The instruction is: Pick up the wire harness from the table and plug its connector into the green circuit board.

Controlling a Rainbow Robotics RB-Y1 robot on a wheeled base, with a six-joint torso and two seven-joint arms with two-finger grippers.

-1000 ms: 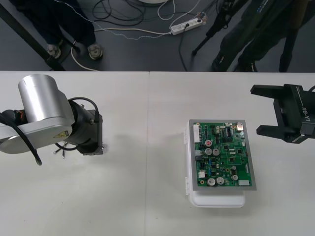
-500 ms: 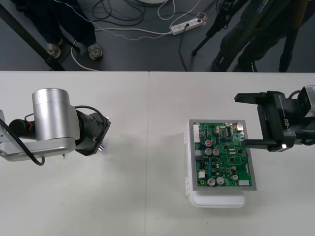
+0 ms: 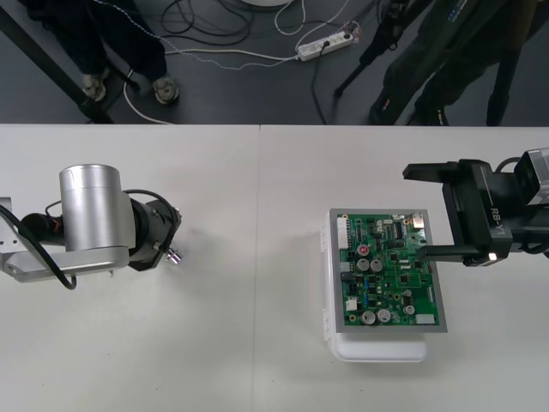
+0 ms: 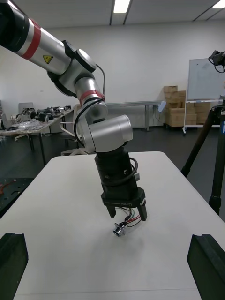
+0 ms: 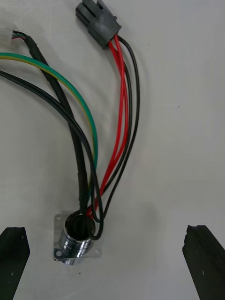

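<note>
**A:** Where's the thin red, black and green wire harness (image 5: 108, 140)?

**B:** Flat on the pale tabletop (image 5: 187, 117), under my left hand (image 5: 108, 234), whose 2 fingers are spread. The round metal socket (image 5: 77, 236) is nearest and the small black plug (image 5: 96, 21) farthest, so its long axis runs straight away.

**A:** And the right hand (image 3: 415, 211)?

**B:** Released too, beside the green circuit board (image 3: 386, 270), well apart from the harness.

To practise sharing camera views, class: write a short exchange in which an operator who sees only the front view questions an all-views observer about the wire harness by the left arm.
Operator: I see a round metal socket beside the left arm. Where is the plug?
Observer: The small black plug lies on the plain light table, at the red and black wires' far end from the socket.
Operator: Is the left tool shut on anything?
Observer: No; the left tool's black fingers stand wide apart, the socket lying between them.
</note>
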